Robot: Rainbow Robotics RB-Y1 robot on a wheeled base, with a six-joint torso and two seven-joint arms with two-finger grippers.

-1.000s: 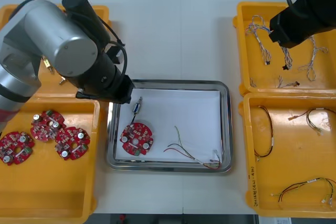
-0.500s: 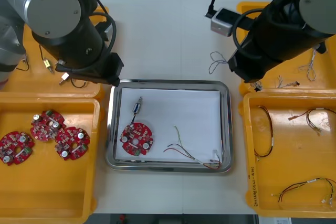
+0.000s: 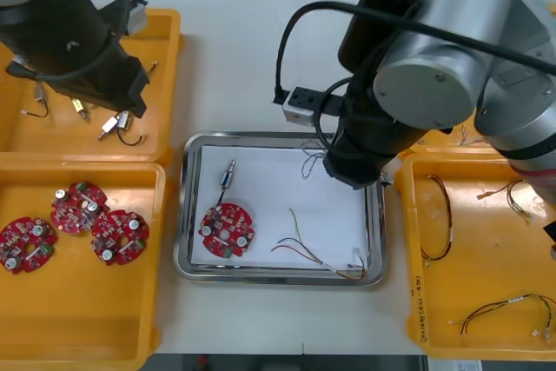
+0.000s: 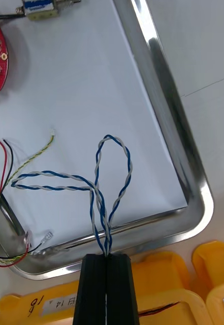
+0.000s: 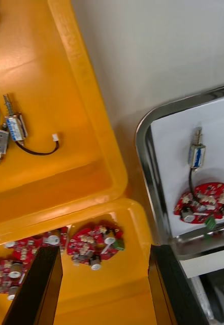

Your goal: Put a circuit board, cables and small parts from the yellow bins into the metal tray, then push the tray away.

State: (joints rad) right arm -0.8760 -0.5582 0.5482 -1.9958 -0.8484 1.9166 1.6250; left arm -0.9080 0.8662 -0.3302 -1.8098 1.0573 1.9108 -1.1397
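- Right hand (image 4: 106, 256) has swung in from the bench's (image 3: 243, 58) 2 o'clock side and is now over the tray's (image 3: 280, 277) 1 o'clock part.
- Left hand (image 5: 104, 250) has drawn back from the tray to the 10 o'clock bin (image 3: 161, 119). Its fingers stand apart, released, with nothing between them.
- Right hand is clenched on the blue-white cable (image 4: 109, 172), which is twisted and spreads in two loops over the tray's white inside.
- Board (image 3: 226, 230) lies at the tray's 8 o'clock, small part (image 3: 227, 175) at 10, red-yellow cable (image 3: 317, 254) at 5.

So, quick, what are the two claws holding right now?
Left gripper: open, holding nothing.
Right gripper: shut on the twisted blue and white cable.
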